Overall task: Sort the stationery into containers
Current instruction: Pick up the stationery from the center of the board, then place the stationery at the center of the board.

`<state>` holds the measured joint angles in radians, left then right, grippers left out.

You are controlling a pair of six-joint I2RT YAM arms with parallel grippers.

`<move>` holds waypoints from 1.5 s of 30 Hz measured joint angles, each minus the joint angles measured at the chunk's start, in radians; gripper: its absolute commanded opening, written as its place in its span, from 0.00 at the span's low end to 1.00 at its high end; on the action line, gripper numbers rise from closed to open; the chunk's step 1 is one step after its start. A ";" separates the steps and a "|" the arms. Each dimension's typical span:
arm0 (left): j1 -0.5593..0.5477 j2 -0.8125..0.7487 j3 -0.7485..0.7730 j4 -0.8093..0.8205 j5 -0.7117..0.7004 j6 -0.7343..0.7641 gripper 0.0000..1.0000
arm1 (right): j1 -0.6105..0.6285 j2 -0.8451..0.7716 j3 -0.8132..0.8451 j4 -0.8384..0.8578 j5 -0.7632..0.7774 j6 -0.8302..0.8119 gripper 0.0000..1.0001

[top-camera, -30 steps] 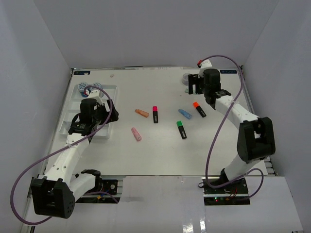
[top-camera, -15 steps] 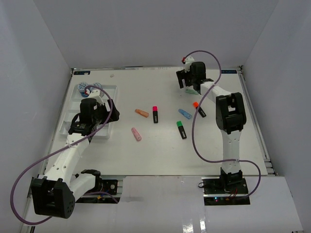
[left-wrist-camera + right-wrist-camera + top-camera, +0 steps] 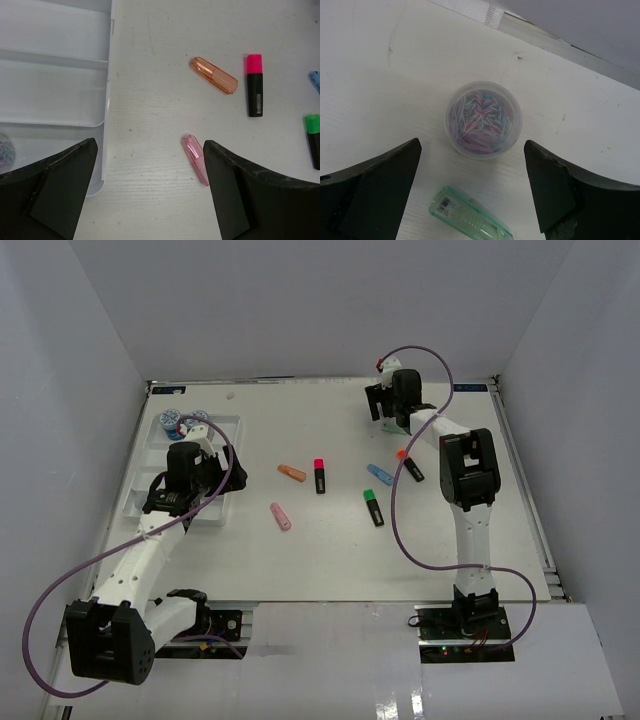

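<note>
Your left gripper (image 3: 150, 146) is hanging with its fingers spread wide, gripping nothing, over the right edge of the white tray (image 3: 107, 100), which is filling the upper left of the left wrist view. A pink marker (image 3: 195, 159) is lying on the table (image 3: 330, 560) just inside the right-hand finger. Above it an orange marker (image 3: 214, 75) is resting at a slant, and a pink-capped highlighter (image 3: 254, 85) is lying lengthwise to its right. A green-capped highlighter (image 3: 313, 135) and a blue marker (image 3: 315, 79) are poking in at the right edge.

In the top view two blue jars (image 3: 182, 420) are sitting in the tray's far end, at the upper left. An orange-capped highlighter (image 3: 410, 465) is lying right of centre, partly behind the right arm.

Your right gripper (image 3: 472, 144) is hovering open at the upper right of the top view, its fingers standing apart on either side of a small round jar (image 3: 482, 120) that seems to be holding coloured clips, though it is too blurred to be sure. A green marker (image 3: 470, 220) is lying just below the jar at the bottom of the right wrist view.
</note>
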<state>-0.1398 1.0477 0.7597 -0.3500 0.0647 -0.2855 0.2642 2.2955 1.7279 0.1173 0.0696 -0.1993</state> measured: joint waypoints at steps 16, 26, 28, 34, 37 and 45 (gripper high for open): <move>0.000 0.010 0.000 0.000 0.001 0.000 0.98 | -0.027 0.130 0.148 0.014 -0.040 0.001 0.86; 0.000 0.010 0.000 0.000 0.004 0.000 0.98 | -0.027 0.121 0.134 0.025 -0.112 -0.026 0.52; 0.000 0.010 0.000 0.000 0.006 0.000 0.98 | -0.022 0.089 0.086 0.028 -0.124 -0.036 0.51; 0.000 0.009 0.000 0.000 0.020 0.000 0.98 | 0.035 -0.148 -0.196 0.033 -0.139 -0.069 0.51; 0.000 0.009 0.000 0.000 0.032 -0.001 0.98 | 0.121 -0.324 -0.379 0.061 -0.151 -0.071 0.52; -0.003 0.009 0.000 0.000 0.058 -0.003 0.98 | 0.433 -0.621 -0.741 0.171 -0.171 -0.038 0.54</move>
<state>-0.1425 1.0565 0.7597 -0.3496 0.1223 -0.2886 0.6971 1.6749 0.9871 0.2882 -0.1013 -0.2375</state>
